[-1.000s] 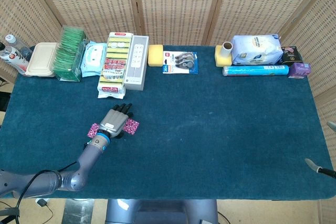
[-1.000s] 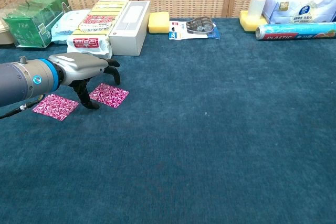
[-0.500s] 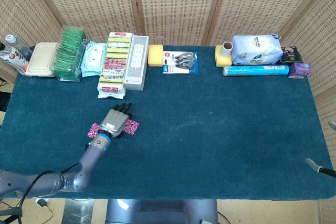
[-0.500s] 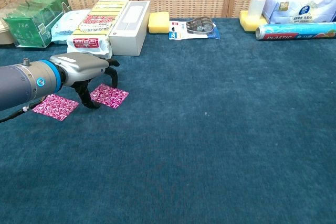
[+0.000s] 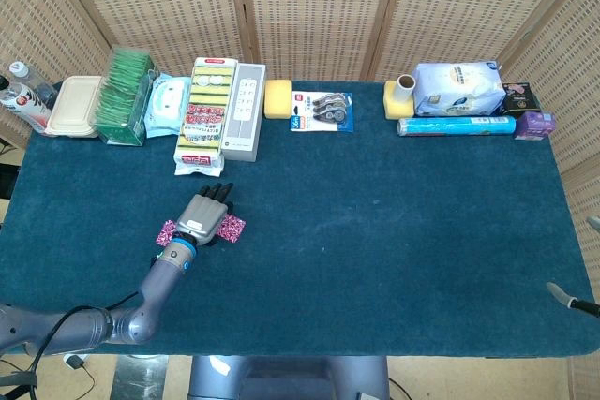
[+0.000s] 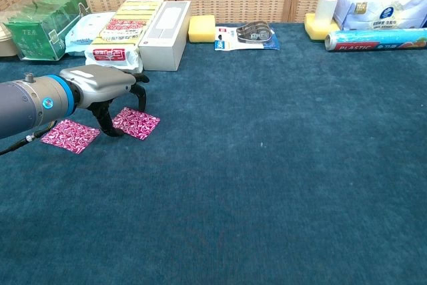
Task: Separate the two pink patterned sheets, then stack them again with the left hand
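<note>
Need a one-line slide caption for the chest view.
Left hand arched over the right pink sheet, the other pink sheet lying apart beside it.

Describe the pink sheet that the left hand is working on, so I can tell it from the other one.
On the blue cloth table, look near the left side at the grey left hand. The sheet under its fingertips lies on the hand's right; the other pink sheet lies apart, beside the wrist, untouched.
</note>
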`<state>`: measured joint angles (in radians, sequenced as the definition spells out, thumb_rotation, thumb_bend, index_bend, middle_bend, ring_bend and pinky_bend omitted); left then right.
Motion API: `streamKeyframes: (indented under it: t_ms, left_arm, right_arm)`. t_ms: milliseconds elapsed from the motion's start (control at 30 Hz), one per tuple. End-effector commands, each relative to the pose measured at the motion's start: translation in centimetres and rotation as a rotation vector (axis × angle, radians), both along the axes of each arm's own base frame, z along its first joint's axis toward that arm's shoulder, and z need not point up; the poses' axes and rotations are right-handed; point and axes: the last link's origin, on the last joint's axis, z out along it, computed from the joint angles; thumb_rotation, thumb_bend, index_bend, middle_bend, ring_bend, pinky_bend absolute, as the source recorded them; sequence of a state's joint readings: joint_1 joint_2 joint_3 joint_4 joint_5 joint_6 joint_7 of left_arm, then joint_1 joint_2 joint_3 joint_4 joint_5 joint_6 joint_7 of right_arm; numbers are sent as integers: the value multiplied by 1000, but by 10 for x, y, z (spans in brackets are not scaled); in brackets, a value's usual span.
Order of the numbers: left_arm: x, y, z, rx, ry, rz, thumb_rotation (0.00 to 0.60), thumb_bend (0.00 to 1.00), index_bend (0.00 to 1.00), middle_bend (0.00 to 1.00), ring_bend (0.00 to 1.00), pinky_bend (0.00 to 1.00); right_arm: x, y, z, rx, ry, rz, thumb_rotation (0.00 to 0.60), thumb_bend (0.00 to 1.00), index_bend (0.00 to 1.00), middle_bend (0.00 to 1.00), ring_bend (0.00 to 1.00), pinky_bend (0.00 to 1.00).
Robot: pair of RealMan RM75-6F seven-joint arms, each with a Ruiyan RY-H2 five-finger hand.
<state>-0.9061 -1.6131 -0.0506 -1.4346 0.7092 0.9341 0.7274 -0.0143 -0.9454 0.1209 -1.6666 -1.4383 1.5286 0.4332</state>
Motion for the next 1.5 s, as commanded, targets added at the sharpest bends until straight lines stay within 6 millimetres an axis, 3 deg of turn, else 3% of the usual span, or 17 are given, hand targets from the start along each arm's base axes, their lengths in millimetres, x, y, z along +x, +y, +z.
streamKeyframes:
  t_ms: [33,333,567,833,1033,1500]
  left_arm:
    - [-1,0,2,3,1,0,600,276,349,0,0,101]
    - [-2,0,5,4,-2,7,600,274,349,0,0,101]
    - [-5,-1,21,24,-31,30,600,276,349,0,0,101]
    - [-30,-11,53,58,-38,62,600,275,349,0,0,101]
    - [-56,-26,65,52,-31,74,600,274,349,0,0,101]
    - [-84,-36,58,10,-22,108,600,273,349,0,0,101]
  right_arm:
    - [0,0,0,1,1,0,600,0,115,0,0,21]
    - [0,0,0,-1,3,-1,600,0,115,0,0,21]
    - [0,0,0,2,2,0,600,0,115,0,0,21]
    - [2,0,-1,5,4,3,600,0,115,0,0,21]
    - [2,0,-4,12,10,0,600,0,115,0,0,21]
    - [3,-1,-6,14,15,0,600,0,115,0,0,20]
